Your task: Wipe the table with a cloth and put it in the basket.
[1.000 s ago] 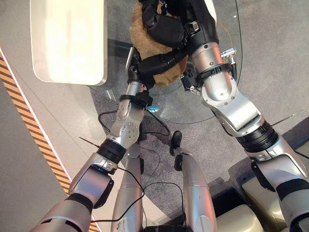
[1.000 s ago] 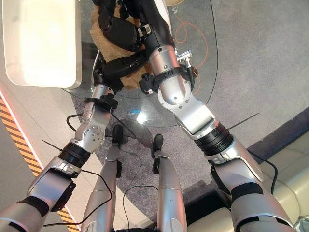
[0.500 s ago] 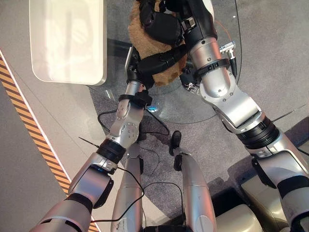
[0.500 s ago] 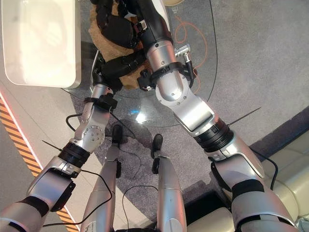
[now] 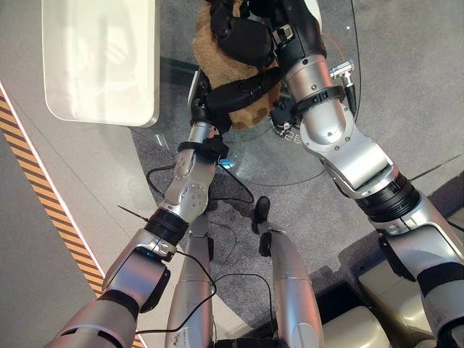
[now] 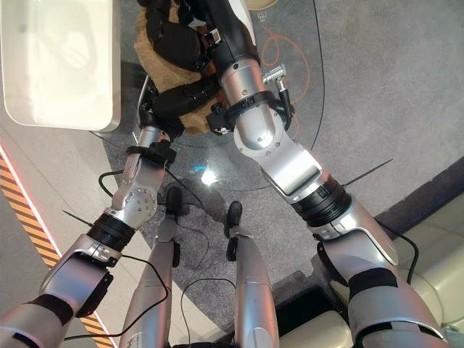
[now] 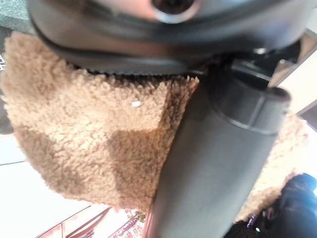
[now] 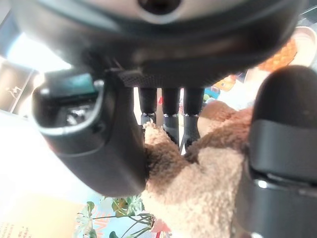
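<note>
- Toward 12 o'clock, on the round glass table [image 5: 319, 156], the tan fleecy cloth [image 5: 217, 61] lies under both hands.
- Right hand [image 5: 243, 36] grasps a bunched fold, fingers [image 8: 171, 121] curled into the pile.
- Left hand [image 5: 239, 90] lies across the cloth's near edge; finger state cannot be told.
- White tabletop [image 5: 101, 58] borders at 10 o'clock; grey floor [image 5: 406, 87] lies open at 2 o'clock.
- No readable writing.

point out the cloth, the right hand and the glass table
cloth [image 7: 79, 134], left wrist view, its fuzzy brown middle
right hand [image 5: 243, 36], left eye view, back of the hand on the cloth
glass table [image 5: 290, 163], left eye view, bare glass near its round edge
</note>
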